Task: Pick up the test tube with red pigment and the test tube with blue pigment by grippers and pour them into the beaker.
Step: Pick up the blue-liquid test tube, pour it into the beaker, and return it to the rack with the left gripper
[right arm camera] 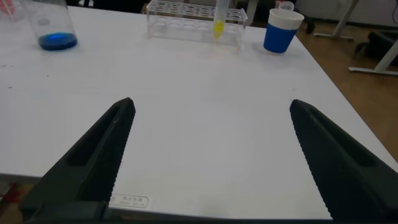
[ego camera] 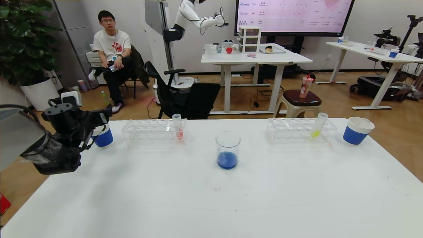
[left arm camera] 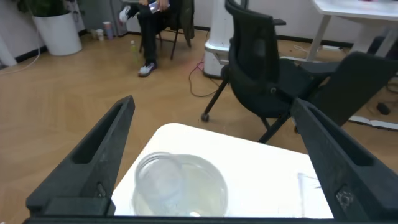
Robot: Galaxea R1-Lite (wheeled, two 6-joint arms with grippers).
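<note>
The beaker (ego camera: 228, 149) stands mid-table with dark blue liquid in its bottom and also shows in the right wrist view (right arm camera: 55, 25). My left gripper (ego camera: 105, 119) (left arm camera: 212, 106) hangs open over a blue-and-white paper cup (ego camera: 104, 138) (left arm camera: 208, 186) at the table's far left corner. A clear round tube (left arm camera: 155, 179) lies inside that cup, and I see no colour in it. No test tube with blue pigment shows as such. My right gripper (right arm camera: 211, 102) is open and empty above the near right of the table, outside the head view.
A clear rack (ego camera: 154, 132) left of the beaker holds a tube of salmon-pink liquid (ego camera: 178, 127). A second rack (ego camera: 300, 130) on the right holds a yellow-green tube (ego camera: 319, 126). Another paper cup (ego camera: 357, 131) stands far right. A black chair (ego camera: 185, 96) is behind the table.
</note>
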